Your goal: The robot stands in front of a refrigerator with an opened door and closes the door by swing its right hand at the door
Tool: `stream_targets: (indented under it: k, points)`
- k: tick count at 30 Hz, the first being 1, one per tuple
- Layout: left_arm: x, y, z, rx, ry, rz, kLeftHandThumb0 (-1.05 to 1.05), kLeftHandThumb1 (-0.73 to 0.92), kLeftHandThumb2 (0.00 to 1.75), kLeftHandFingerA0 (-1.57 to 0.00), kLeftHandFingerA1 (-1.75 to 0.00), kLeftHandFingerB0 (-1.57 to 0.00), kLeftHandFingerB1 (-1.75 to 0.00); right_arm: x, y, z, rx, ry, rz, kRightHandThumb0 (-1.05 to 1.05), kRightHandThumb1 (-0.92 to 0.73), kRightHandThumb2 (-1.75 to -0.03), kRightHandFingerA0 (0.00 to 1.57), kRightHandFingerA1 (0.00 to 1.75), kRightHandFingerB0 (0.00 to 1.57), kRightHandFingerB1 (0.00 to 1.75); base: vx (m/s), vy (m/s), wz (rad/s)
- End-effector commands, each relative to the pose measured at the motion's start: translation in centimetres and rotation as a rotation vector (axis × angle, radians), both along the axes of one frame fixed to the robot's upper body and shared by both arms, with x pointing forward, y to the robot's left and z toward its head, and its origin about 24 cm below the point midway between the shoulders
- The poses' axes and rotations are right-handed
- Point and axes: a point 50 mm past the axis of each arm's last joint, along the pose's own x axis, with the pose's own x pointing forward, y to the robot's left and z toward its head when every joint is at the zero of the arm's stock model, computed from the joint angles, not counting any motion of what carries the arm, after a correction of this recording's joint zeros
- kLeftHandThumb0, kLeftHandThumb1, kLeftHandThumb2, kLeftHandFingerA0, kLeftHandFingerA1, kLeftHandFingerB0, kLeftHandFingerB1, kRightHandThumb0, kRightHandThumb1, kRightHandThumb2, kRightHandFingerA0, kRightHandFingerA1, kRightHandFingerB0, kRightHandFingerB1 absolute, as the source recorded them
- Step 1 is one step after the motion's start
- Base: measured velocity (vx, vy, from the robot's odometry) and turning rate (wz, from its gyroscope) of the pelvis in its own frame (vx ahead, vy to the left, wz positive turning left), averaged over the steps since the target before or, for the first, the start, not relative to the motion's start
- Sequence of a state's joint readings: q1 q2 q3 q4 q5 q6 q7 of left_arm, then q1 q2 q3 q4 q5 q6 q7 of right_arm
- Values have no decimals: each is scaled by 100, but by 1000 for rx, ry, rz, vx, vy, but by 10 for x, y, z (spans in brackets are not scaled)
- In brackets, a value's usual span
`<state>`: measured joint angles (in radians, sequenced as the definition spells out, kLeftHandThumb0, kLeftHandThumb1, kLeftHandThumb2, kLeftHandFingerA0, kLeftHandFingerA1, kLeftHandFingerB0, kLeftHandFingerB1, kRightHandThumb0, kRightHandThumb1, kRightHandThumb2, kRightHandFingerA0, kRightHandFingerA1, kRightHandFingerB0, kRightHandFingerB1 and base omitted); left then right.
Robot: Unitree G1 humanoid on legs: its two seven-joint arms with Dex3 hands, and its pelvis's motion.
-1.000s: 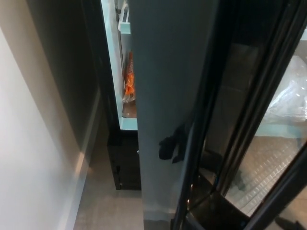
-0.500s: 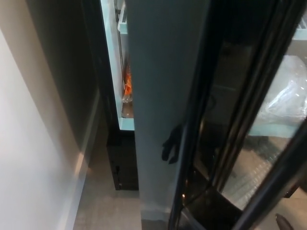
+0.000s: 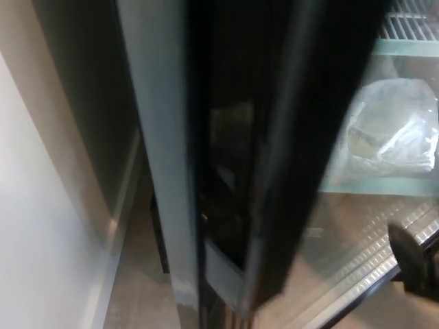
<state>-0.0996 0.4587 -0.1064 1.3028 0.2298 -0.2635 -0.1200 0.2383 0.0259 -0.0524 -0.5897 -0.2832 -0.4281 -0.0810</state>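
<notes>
The refrigerator door (image 3: 260,151) fills the middle of the head view, dark and blurred, with its grey edge (image 3: 154,171) on the left side. To its right the lit refrigerator interior (image 3: 357,226) shows, with a crumpled clear plastic bag (image 3: 394,133) on a glass shelf. A black rounded shape at the lower right is my right hand (image 3: 415,264), apart from the door and low by the ribbed floor of the interior. Its fingers cannot be made out. My left hand does not show.
A pale wall (image 3: 41,226) with a skirting board runs down the left, leaving a narrow strip of floor (image 3: 137,288) beside the door. A wire shelf (image 3: 411,27) is at the top right of the interior.
The door's grey edge and black frame have swung left and blurred, hiding the orange packet. More of the interior shows, and my right hand now appears at the lower right.
</notes>
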Motion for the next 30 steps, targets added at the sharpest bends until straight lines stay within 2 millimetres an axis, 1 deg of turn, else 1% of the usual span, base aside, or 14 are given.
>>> stream_targets:
  k: [1,6,7,8,15,16,17,19,21,22,26,28,29,30]
  points:
    - [-15,9,1,3,30,21,-69,72,102,-33,-50,-22,-43,-28,46,111,-43,-797,98,-81,-67,-61,7,38,21,43,0,0,0]
    - [-15,9,1,-9,24,31,-71,74,102,-32,-49,-25,-44,-15,48,99,-229,-750,-195,-97,-76,-65,8,40,17,39,0,0,0]
    - [-15,9,1,-8,26,29,-62,85,66,-35,-34,-32,-31,-14,46,94,-320,-680,-151,-81,-75,-62,0,12,0,24,0,0,0]
    - [-14,9,1,-5,28,27,-70,73,103,-34,-51,-23,-44,10,49,85,-486,-555,-90,-80,-74,-108,0,15,0,18,0,0,0]
    - [-13,1,-2,-73,-2,40,-63,81,65,-36,-35,-32,-32,98,65,64,-661,-279,-57,-76,-71,-103,0,24,13,29,0,0,0]
    - [-12,-2,-3,-91,-12,39,-63,81,65,-36,-35,-32,-32,105,65,61,-676,-252,-63,-76,-71,-103,0,24,13,29,0,0,0]
    - [-12,-6,-4,-110,-28,21,-69,70,101,-33,-51,-20,-43,115,64,57,-702,-211,-73,-75,-70,-102,0,22,13,29,0,0,0]
    - [-9,-19,-8,-165,-67,-21,-71,68,101,-34,-51,-20,-42,140,60,47,-763,-99,-106,-75,-68,-99,0,24,11,31,0,0,0]
    - [-8,-27,-10,-214,-83,-24,-66,80,65,-36,-35,-32,-32,154,58,40,-791,-42,-128,-76,-68,-98,3,27,12,33,0,0,0]
    - [-8,-32,-11,-233,-90,-36,-75,69,100,-34,-50,-22,-42,159,56,36,-795,-16,-135,-76,-67,-98,1,31,12,36,0,0,0]
    - [-9,-43,-15,-265,-97,-74,-78,70,100,-31,-49,-24,-43,172,53,28,-809,45,-146,-77,-68,-99,2,29,12,33,0,0,0]
    - [-8,-53,-17,-281,-109,-122,-72,82,65,-34,-36,-33,-32,180,53,22,-821,81,-155,-73,-66,-98,0,31,12,35,0,0,0]
    - [-8,-59,-18,-291,-120,-147,-80,70,104,-31,-50,-25,-44,185,54,19,-833,112,-159,-76,-68,-98,1,30,12,34,0,0,0]
    - [-9,-61,-19,-295,-127,-155,-80,70,104,-31,-50,-25,-44,187,55,18,-841,131,-160,-76,-68,-98,1,30,12,34,0,0,0]
